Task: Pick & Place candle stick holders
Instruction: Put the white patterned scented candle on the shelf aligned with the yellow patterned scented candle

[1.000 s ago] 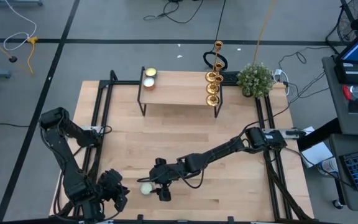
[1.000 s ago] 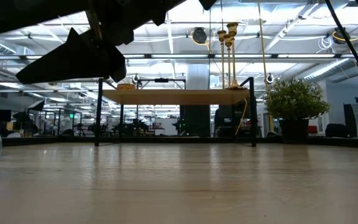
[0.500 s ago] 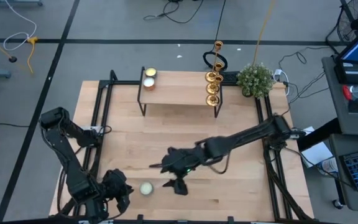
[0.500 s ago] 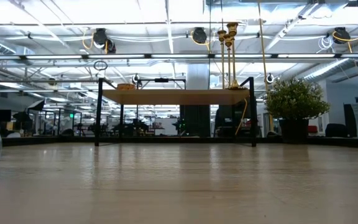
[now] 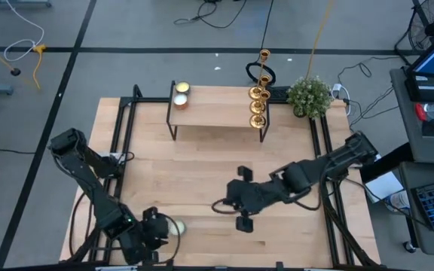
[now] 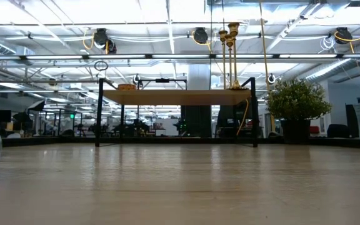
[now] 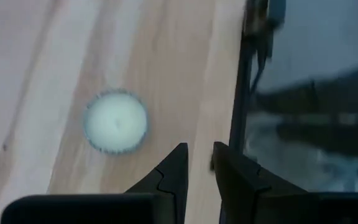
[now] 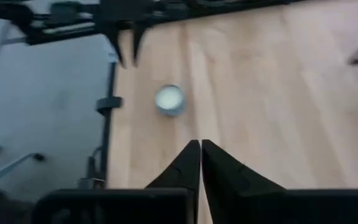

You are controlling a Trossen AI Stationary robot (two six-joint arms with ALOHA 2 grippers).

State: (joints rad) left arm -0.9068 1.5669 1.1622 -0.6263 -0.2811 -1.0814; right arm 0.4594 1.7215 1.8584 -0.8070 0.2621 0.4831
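Looking down from high: candle stick holders [image 5: 258, 105] – shiny gold, round bases, slim stems, small cup tops – lined up in a close row on the right end of the shelf [image 5: 213, 113]. Two round candles [image 5: 180, 92] on the shelf's left end. Right gripper [image 5: 218, 205] well in front of the shelf over bare wood, fingers pressed together, empty. Left gripper [image 5: 164, 227] farther in front of the shelf and to its left, just beside a pale disc candle [image 5: 176, 224].

Low view: holders up on the shelf top at its right end, stems tall and thin, cups catching the light. Neither gripper showing.

Left wrist view: fingers nearly together w/ a slim gap, nothing between; disc candle lying beside them, not touched.

Right wrist view: fingertips meeting, nothing held; same candle ahead, apart from them.

Handling, as a judgement: prob. light, rigid metal w/ a slick finish, top-heavy on a small base, so easy to tip or to knock into a neighbour. Best gripped mid-stem, square-on, firm enough not to slip – then lifted straight up before moving clear of the shelf.
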